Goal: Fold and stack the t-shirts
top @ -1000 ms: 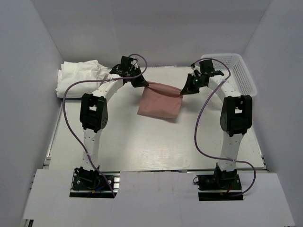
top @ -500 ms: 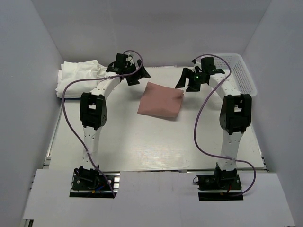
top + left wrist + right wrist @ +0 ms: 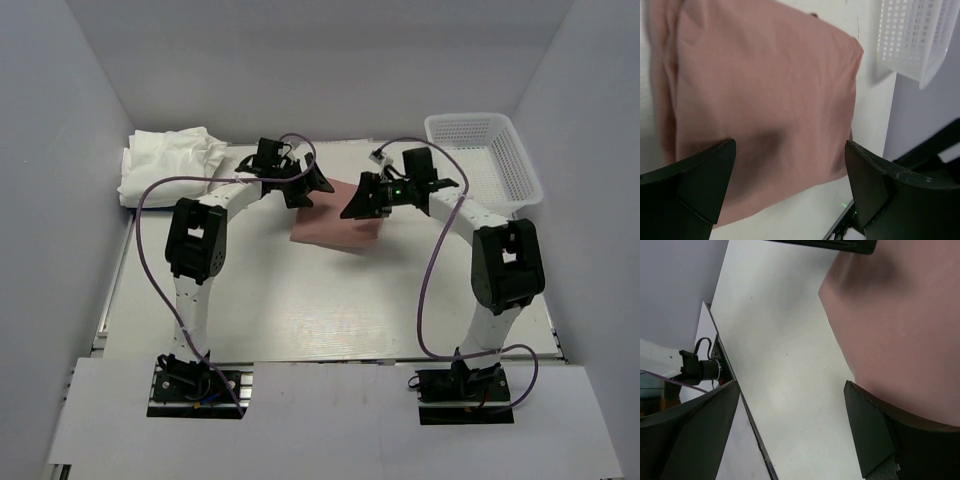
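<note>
The dusty-pink t-shirt (image 3: 335,231) lies folded flat on the table's far middle; its print is hidden. It fills the left wrist view (image 3: 765,95) and the right side of the right wrist view (image 3: 900,320). My left gripper (image 3: 308,190) hovers open over its far left corner, nothing between its fingers (image 3: 695,175). Over its far right part my right gripper (image 3: 362,200) is open too, empty, with one finger (image 3: 885,440) above the cloth's edge. White t-shirts (image 3: 170,165) lie piled at the far left.
A white mesh basket (image 3: 490,150) stands at the far right corner, also in the left wrist view (image 3: 912,35). The white table (image 3: 300,300) is walled by grey panels on three sides. Purple cables loop off both arms.
A second ago both grippers were shut on the pink t-shirt's far corners. They let go, the shirt dropped flat, and both open grippers moved inward over it.
</note>
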### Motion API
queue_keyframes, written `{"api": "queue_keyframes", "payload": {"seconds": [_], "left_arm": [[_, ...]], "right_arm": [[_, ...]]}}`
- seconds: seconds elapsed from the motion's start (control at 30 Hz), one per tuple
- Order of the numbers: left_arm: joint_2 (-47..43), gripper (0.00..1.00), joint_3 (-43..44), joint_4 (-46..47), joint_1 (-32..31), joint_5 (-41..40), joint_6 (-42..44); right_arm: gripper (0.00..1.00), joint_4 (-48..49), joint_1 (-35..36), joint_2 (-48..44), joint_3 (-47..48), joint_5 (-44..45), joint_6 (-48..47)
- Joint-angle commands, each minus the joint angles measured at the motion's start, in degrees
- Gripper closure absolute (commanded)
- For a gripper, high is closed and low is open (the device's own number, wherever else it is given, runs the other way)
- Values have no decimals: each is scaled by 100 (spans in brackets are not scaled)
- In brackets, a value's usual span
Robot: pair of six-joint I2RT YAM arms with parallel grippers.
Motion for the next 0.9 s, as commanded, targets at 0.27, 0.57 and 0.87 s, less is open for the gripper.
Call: {"api": "queue_keyframes", "payload": {"seconds": [0.27,0.57,0.87], "left_arm": [[18,0,-695,230,-126,555,-173],[-105,0,-1293,44,-125,344,2],[-597,0,-793,-421,-195,-113,661]], "right_arm": [[10,-12,65,866,-490,93,-438],[10,127,-50,1491,-902,841,-527],[10,-338,3,773,-430,692,-842]]}}
